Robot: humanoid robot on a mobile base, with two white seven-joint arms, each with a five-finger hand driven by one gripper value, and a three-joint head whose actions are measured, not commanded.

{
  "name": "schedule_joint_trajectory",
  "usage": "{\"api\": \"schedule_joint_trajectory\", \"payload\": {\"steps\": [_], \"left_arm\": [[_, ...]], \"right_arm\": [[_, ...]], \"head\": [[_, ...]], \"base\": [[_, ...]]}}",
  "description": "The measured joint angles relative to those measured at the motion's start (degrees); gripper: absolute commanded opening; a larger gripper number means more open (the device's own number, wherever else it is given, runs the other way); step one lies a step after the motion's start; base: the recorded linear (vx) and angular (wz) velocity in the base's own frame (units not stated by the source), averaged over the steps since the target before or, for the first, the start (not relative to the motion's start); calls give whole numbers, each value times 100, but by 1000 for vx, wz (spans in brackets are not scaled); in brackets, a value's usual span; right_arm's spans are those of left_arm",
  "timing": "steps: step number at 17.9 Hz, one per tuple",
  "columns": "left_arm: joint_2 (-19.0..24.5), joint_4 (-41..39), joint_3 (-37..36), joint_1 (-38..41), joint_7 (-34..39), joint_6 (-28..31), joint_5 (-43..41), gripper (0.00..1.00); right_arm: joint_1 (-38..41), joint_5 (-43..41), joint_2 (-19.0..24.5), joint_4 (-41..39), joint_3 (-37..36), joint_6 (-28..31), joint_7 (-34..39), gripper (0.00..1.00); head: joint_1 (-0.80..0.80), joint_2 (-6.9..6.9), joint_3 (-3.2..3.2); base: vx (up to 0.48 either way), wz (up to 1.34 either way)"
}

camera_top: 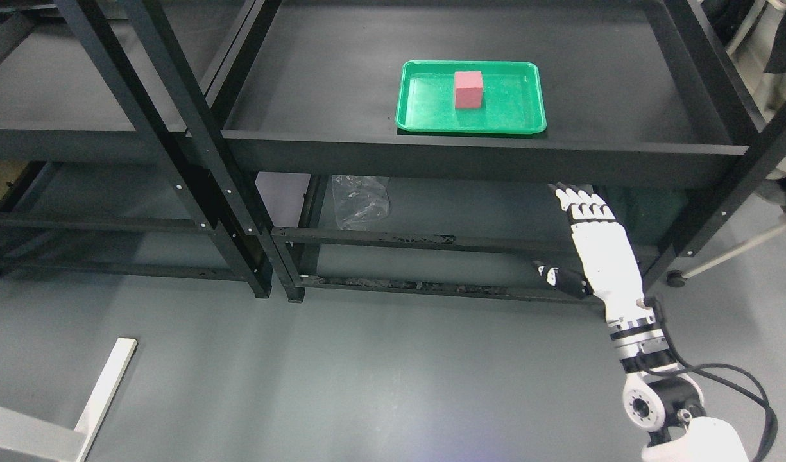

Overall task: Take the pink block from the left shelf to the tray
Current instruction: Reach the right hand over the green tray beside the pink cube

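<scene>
Pink block (468, 89) in green tray (527, 115), right hand (591, 237) apparently empty

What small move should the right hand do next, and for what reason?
Probably lower the right hand to rest: the pink block already sits in the green tray, and the open hand holds nothing, below the shelf edge.
</scene>
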Motion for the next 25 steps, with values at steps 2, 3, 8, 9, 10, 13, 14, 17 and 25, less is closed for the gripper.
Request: {"api": "schedule_joint_trajectory", "payload": {"steps": [2,3,8,9,10,13,14,17,25], "left_arm": [[0,0,0,0,0,0,0,100],[0,0,0,0,0,0,0,100],[0,0,0,0,0,0,0,100],[0,0,0,0,0,0,0,100],[0,0,0,0,0,0,0,100],[0,0,0,0,0,0,0,100],[0,0,0,0,0,0,0,100],[0,0,0,0,0,0,0,100],[0,0,0,0,0,0,0,100]], "right_arm": [[10,125,32,1,13,-63,53,99],[16,140,48,-4,14,-192,-82,99],[54,-178,116,-71,-5,-661,-871,99],[60,-267,135,-87,-12,-714,-1035,99],[64,-358,174,-100,-14,-769,-1238,99],[66,-497,251,-129,-23,-816,-1689,99],[65,-528,271,-135,-25,-823,-1845,99],[2,-595,329,-157,-28,-837,-2024,99],[-135,-606,413,-158,-22,-474,-1013,99]], "head": [[0,0,0],[0,0,0],[0,0,0],[0,0,0],[0,0,0],[0,0,0],[0,0,0],[0,0,0],[0,0,0]], "base": [[235,63],[238,75],[256,70],[262,69],[240,75],[264,52],[262,41],[225,-8],[218,-60]]}}
